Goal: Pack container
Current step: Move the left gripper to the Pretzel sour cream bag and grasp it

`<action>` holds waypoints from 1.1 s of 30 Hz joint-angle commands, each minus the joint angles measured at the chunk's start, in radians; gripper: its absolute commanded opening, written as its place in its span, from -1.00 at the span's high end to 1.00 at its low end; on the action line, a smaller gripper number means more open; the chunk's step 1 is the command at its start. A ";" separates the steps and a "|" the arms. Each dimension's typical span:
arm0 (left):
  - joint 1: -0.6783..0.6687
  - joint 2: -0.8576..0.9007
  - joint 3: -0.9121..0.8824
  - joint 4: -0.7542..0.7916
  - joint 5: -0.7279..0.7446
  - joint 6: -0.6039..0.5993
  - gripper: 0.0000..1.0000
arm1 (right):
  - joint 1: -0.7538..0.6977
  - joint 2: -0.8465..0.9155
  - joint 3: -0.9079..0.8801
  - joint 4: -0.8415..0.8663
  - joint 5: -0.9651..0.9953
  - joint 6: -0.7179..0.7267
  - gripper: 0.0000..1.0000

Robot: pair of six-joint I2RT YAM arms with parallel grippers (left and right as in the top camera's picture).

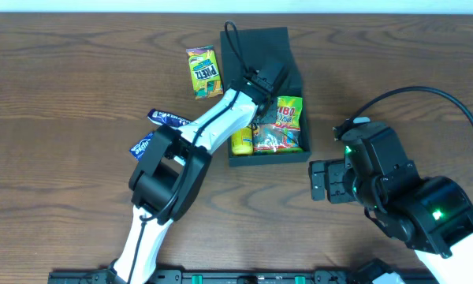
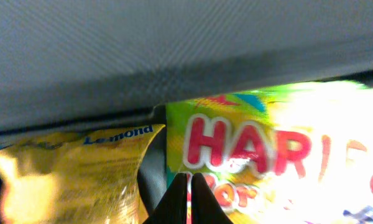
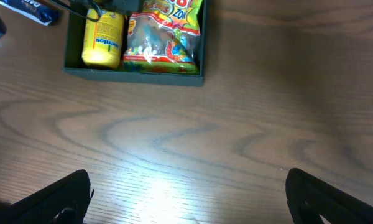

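Observation:
The black container (image 1: 268, 159) lies open at the table's back centre, its flap lid (image 1: 256, 43) folded away behind it. Inside lie a Haribo packet (image 1: 289, 113) and a yellow Mentos packet (image 1: 241, 143). My left gripper (image 1: 262, 102) reaches into the box. In the left wrist view its jaws (image 2: 189, 186) are shut, with nothing seen between them, just over the edge of the Haribo packet (image 2: 255, 149) beside a yellow packet (image 2: 81, 174). My right gripper (image 1: 319, 181) hovers open and empty over bare table (image 3: 186, 186), near the container's front right corner.
A green and yellow Pretz packet (image 1: 204, 71) lies left of the box. Two blue packets (image 1: 167, 118) (image 1: 142, 144) lie further left, partly under my left arm. Both blue packets show in the right wrist view (image 3: 25, 7).

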 commanded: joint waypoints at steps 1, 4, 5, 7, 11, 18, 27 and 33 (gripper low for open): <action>0.003 -0.112 0.014 -0.002 -0.012 0.014 0.89 | -0.006 -0.004 0.006 -0.001 0.006 -0.012 -0.99; 0.009 -0.161 0.014 -0.019 0.006 0.014 0.89 | -0.006 -0.004 0.006 -0.001 0.006 -0.012 -0.98; 0.013 -0.174 0.014 -0.018 0.018 0.014 0.89 | -0.006 -0.004 0.006 -0.001 0.006 -0.012 -0.99; 0.034 -0.195 0.014 -0.013 0.118 0.015 0.89 | -0.006 -0.004 0.006 -0.001 0.006 -0.012 -0.99; 0.080 -0.200 0.014 -0.007 0.233 0.014 0.89 | -0.006 -0.004 0.006 -0.001 0.006 -0.012 -0.99; 0.266 -0.204 0.013 -0.002 0.152 -0.023 0.89 | -0.006 -0.004 0.006 -0.001 0.006 -0.012 -0.99; 0.377 -0.202 0.013 0.038 -0.104 0.048 0.84 | -0.006 -0.004 0.006 -0.001 0.006 -0.012 -0.99; 0.364 -0.176 0.013 0.130 -0.108 0.043 -0.20 | -0.006 -0.004 0.006 -0.001 0.006 -0.012 -0.98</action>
